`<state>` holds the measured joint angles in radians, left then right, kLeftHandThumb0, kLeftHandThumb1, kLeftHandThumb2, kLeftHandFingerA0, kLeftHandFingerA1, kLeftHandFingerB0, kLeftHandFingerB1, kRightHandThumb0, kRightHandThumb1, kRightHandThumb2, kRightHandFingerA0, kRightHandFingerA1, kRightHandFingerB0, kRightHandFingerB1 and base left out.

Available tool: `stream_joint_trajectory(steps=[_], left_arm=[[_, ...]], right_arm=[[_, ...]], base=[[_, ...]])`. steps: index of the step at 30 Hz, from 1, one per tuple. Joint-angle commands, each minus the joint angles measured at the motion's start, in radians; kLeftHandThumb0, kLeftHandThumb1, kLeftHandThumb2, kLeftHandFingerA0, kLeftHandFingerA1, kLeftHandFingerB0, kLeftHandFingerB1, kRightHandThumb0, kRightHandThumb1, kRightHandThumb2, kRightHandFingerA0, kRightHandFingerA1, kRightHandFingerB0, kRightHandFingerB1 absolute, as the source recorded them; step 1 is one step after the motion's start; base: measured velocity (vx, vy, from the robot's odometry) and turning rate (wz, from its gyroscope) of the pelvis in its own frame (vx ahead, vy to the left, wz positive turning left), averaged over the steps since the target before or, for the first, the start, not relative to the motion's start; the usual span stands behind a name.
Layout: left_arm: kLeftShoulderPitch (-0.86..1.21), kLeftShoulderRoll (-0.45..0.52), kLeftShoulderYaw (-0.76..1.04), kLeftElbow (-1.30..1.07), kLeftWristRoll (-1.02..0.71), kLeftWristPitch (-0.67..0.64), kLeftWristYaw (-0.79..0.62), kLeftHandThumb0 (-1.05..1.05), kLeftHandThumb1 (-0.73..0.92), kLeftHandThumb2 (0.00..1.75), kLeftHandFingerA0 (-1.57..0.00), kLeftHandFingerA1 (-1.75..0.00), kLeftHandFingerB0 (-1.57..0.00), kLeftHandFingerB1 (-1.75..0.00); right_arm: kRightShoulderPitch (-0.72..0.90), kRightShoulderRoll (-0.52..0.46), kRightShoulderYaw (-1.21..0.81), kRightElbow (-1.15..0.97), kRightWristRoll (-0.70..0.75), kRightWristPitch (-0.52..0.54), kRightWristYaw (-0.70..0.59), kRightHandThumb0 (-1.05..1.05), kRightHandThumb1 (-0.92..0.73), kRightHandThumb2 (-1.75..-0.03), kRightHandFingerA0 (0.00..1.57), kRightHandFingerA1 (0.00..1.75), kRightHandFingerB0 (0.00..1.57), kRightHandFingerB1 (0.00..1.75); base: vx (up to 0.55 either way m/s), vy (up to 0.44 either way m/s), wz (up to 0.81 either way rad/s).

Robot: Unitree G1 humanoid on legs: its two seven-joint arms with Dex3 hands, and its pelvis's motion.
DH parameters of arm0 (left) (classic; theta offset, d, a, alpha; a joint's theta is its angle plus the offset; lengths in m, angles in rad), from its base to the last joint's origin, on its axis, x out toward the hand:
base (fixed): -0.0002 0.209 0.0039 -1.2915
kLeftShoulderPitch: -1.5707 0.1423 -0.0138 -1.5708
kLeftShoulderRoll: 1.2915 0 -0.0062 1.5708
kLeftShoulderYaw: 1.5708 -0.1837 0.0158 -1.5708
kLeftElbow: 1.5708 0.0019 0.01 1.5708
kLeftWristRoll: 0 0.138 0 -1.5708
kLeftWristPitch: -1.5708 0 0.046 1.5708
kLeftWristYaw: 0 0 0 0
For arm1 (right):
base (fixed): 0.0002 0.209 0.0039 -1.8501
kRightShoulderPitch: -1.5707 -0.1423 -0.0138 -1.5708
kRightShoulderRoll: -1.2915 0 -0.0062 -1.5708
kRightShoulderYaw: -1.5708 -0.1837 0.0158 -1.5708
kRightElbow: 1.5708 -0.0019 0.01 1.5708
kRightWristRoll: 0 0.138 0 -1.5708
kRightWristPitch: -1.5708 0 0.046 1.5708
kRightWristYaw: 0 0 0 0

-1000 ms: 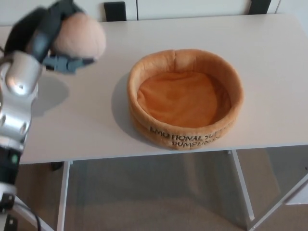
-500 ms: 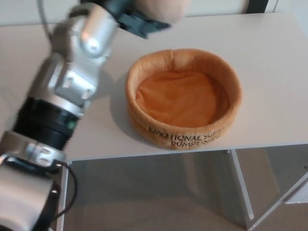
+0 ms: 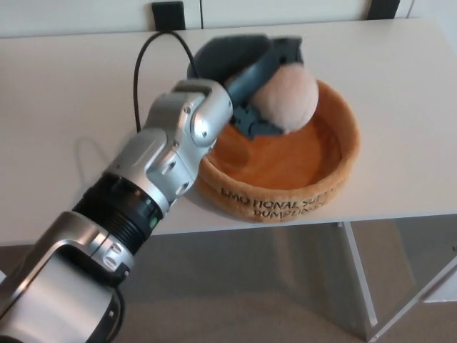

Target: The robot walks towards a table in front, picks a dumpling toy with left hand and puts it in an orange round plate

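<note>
Item 1, nearest you: left forearm, silver and black, entering from the lower left and now reaching across the table's (image 3: 64,86) front edge; a second ago it stood off at the far left.

Item 2: plush orange round plate (image 3: 343,168), lettered on its front wall, unmoved on the white table.

Item 3: left hand (image 3: 246,75), fingers closed around the dumpling toy (image 3: 288,98). You have carried it from the table's left side to a spot over the plate's back-left portion.

Item 4: dumpling toy, pale peach, round. Whether it already touches the plate's floor you cannot tell from this angle; it appears just above.

Status: transport done; release is what remains, in my judgement.

Right hand: not seen.
</note>
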<state>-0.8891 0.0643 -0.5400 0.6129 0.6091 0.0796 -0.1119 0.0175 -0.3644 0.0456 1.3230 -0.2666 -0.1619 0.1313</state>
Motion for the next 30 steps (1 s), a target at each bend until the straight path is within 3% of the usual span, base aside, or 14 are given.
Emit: stream_joint_trajectory(steps=[1, 2, 3, 7, 8, 12, 13, 15, 16, 17, 18, 25, 26, 30], left_arm=[[-0.035, 0.028, -0.034, 0.041, 0.021, 0.086, -0.179, -0.35, 0.48, 0.58, -0.07, -0.25, -0.08, -0.26], [-0.057, 0.046, -0.063, 0.03, 0.037, 0.124, -0.284, -0.35, 0.48, 0.58, -0.07, -0.25, -0.08, -0.26], [-0.064, 0.048, -0.074, 0.035, 0.039, 0.146, -0.324, -0.43, 0.33, 0.64, 0.0, 0.0, 0.0, -0.09], [-0.095, 0.053, -0.082, 0.075, 0.026, 0.138, -0.369, -0.55, 0.44, 0.75, 0.0, 0.0, 0.0, -0.04], [-0.102, 0.053, -0.085, 0.084, 0.024, 0.141, -0.383, -0.53, 0.34, 0.52, 0.0, 0.0, 0.0, -0.01], [-0.129, 0.058, -0.108, 0.104, 0.03, 0.132, -0.435, -0.55, 0.35, 0.52, 0.0, 0.0, 0.0, -0.02], [-0.133, 0.058, -0.11, 0.107, 0.029, 0.133, -0.445, -0.56, 0.42, 0.75, 0.0, 0.0, 0.0, -0.04], [-0.133, 0.057, -0.111, 0.108, 0.028, 0.137, -0.448, -0.55, 0.42, 0.76, 0.0, 0.0, 0.0, -0.04], [-0.132, 0.058, -0.111, 0.105, 0.028, 0.14, -0.45, -0.57, 0.43, 0.77, 0.0, 0.0, 0.0, -0.03], [-0.131, 0.058, -0.112, 0.101, 0.029, 0.144, -0.455, -0.57, 0.43, 0.77, 0.0, 0.0, 0.0, -0.03], [-0.13, 0.059, -0.116, 0.098, 0.033, 0.147, -0.457, -0.58, 0.44, 0.79, 0.0, 0.0, 0.0, -0.03], [-0.124, 0.068, -0.116, 0.084, 0.031, 0.153, -0.474, -0.62, 0.43, 0.84, 0.0, 0.0, 0.0, -0.03], [-0.126, 0.069, -0.111, 0.08, 0.028, 0.156, -0.479, -0.86, 0.33, 0.61, 0.0, 0.0, 0.0, 0.0], [-0.133, 0.075, -0.101, 0.07, 0.019, 0.168, -0.509, -0.91, 0.36, 0.63, 0.0, 0.0, 0.0, 0.0]], right_arm=[[-0.013, -0.016, 0.001, 0.005, 0.004, 0.013, -0.006, -0.38, -0.68, -0.6, 0.58, 0.44, 0.47, 0.38], [-0.012, -0.016, 0.001, 0.004, 0.005, 0.013, -0.003, -0.38, -0.68, -0.6, 0.58, 0.44, 0.47, 0.38], [-0.009, -0.018, 0.003, 0.0, 0.004, 0.006, 0.003, -0.39, -0.7, -0.61, 0.56, 0.44, 0.45, 0.38], [-0.014, -0.019, -0.003, -0.001, 0.011, 0.005, 0.006, -0.37, -0.7, -0.6, 0.57, 0.44, 0.47, 0.38], [-0.015, -0.018, -0.003, 0.0, 0.01, 0.007, 0.004, -0.37, -0.68, -0.6, 0.57, 0.44, 0.46, 0.38], [-0.019, -0.016, -0.001, 0.004, 0.007, 0.012, -0.004, -0.36, -0.66, -0.59, 0.59, 0.45, 0.44, 0.37], [-0.02, -0.016, 0.001, 0.003, 0.005, 0.01, -0.004, -0.37, -0.66, -0.59, 0.59, 0.45, 0.43, 0.37], [-0.019, -0.019, 0.006, -0.001, 0.0, 0.006, -0.002, -0.38, -0.65, -0.59, 0.59, 0.45, 0.43, 0.36], [-0.018, -0.021, 0.009, -0.002, -0.002, 0.003, -0.001, -0.45, -0.55, -0.8, 0.53, 0.55, 0.38, 0.48], [-0.018, -0.022, 0.012, -0.003, -0.004, -0.001, -0.001, -0.45, -0.55, -0.8, 0.53, 0.55, 0.38, 0.48], [-0.018, -0.024, 0.017, -0.004, -0.008, -0.003, 0.002, -0.38, -0.66, -0.59, 0.57, 0.43, 0.42, 0.36], [-0.016, -0.027, 0.021, -0.013, 0.003, -0.003, 0.007, -0.36, -0.64, -0.58, 0.58, 0.44, 0.43, 0.36], [-0.017, -0.029, 0.022, -0.016, 0.004, -0.005, 0.012, -0.36, -0.64, -0.58, 0.56, 0.45, 0.42, 0.36], [-0.016, -0.03, 0.023, -0.023, 0.004, -0.009, 0.015, -0.36, -0.63, -0.58, 0.58, 0.45, 0.43, 0.36]], base=[[0.0, 0.0, 0.0], [0.0, 0.0, 0.0], [0.0, 0.0, 0.0], [0.0, 0.0, 0.0], [0.0, 0.0, 0.0], [0.0, 0.0, 0.0], [0.0, 0.0, 0.0], [0.0, 0.0, 0.0], [0.0, 0.0, 0.0], [0.0, 0.0, 0.0], [0.0, 0.0, 0.0], [0.0, 0.0, 0.0], [0.0, 0.0, 0.0], [0.0, 0.0, 0.0]])
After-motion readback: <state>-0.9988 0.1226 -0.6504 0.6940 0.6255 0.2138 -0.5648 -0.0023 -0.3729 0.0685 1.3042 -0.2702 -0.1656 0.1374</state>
